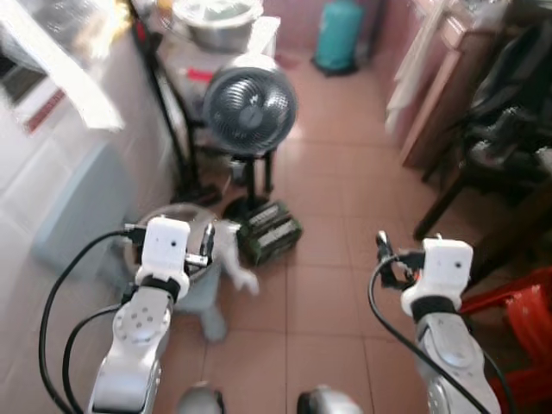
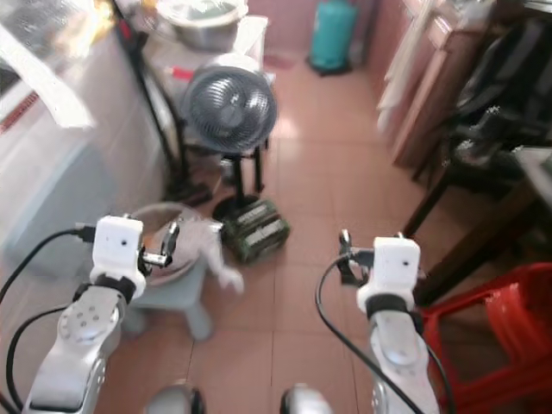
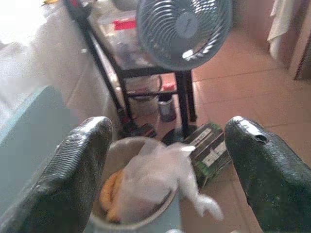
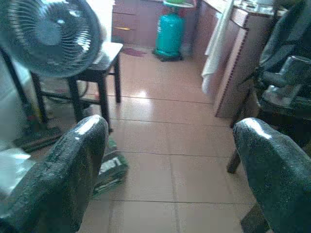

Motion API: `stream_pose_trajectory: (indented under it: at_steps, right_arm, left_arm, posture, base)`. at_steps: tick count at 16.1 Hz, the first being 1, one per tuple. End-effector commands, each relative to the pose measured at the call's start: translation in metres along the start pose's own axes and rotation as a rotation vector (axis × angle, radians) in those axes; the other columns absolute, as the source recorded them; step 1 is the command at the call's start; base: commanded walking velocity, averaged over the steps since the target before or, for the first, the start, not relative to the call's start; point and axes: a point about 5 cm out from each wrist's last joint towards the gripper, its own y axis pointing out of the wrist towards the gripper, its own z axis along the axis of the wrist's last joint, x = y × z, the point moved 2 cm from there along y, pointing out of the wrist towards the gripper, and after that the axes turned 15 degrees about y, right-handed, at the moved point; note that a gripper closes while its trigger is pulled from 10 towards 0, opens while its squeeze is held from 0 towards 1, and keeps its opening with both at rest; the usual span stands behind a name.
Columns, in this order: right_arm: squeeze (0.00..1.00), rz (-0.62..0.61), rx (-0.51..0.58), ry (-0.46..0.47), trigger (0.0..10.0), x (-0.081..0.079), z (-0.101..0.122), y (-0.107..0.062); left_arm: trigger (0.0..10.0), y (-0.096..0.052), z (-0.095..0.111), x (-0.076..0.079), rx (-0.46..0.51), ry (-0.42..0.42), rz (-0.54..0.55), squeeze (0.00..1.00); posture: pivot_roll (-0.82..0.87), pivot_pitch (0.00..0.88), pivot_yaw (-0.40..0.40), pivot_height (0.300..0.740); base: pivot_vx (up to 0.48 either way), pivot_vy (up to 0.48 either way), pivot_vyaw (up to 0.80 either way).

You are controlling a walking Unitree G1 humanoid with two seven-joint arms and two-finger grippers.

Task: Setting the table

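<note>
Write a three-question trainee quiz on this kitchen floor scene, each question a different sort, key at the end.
1. True or false: the fan lies flat on the floor.
2. What colour is the gas cylinder? A red, B teal, C black.
3. Fill in: the left gripper hovers with fingers open above a ___ holding a white bag.

Key: 1 false, it stands upright; 2 B; 3 bowl.

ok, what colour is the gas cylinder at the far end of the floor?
Teal green. The tall gas cylinder shows best in the right wrist view, standing on the terracotta floor tiles.
</note>
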Motion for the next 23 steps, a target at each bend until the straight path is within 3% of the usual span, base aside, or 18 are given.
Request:
stream_pose_trajectory:
  at_steps: [1, 6, 13, 17, 19, 21, 23]
  right_arm:
    - [0.00, 0.006, 0.002, 0.000, 10.0, -0.003, 0.000, -0.001]
    - [0.00, 0.001, 0.014, 0.005, 10.0, -0.001, 0.004, 0.006]
    - [0.00, -0.009, 0.004, -0.001, 10.0, 0.000, 0.002, 0.005]
    - [0.00, -0.029, -0.022, -0.016, 10.0, 0.007, -0.002, -0.001]
    - [0.00, -0.023, -0.011, -0.013, 10.0, 0.003, 0.000, 0.002]
    - [0.00, -0.022, 0.000, -0.009, 10.0, 0.001, 0.002, 0.005]
    - [0.00, 0.003, 0.012, -0.003, 10.0, -0.007, 0.005, 0.012]
  left_arm:
    - [10.0, 0.002, 0.002, -0.003, 0.004, 0.006, 0.003, 0.00]
    - [10.0, 0.013, 0.011, -0.008, 0.041, 0.001, 0.023, 0.00]
    - [10.0, 0.015, 0.011, -0.009, 0.046, 0.010, 0.025, 0.00]
    - [10.0, 0.012, 0.010, -0.006, 0.052, 0.019, 0.014, 0.00]
    - [10.0, 0.011, 0.010, -0.007, 0.032, -0.012, 0.032, 0.00]
    - [10.0, 0.011, 0.011, -0.002, 0.032, -0.086, -0.016, 0.00]
    - [10.0, 0.012, 0.013, -0.001, 0.044, -0.081, -0.028, 0.00]
  posture:
    - [-0.04, 0.000, 0.022, 0.740]
    - [-0.03, 0.000, 0.021, 0.740]
    - [-0.03, 0.000, 0.009, 0.740]
    - [-0.04, 0.000, 0.004, 0.740]
    - [-0.04, 0.000, 0.016, 0.740]
    - [-0.04, 0.000, 0.023, 0.740]
    - [-0.03, 0.000, 0.019, 0.740]
  base:
    - [-0.476, 0.000, 0.00]
    - [-0.414, 0.181, 0.00]
    - [-0.249, 0.414, 0.00]
    - [-0.065, 0.076, -0.71]
    - [0.000, 0.000, -0.80]
    - [0.000, 0.000, -0.80]
    - [0.000, 0.000, -0.80]
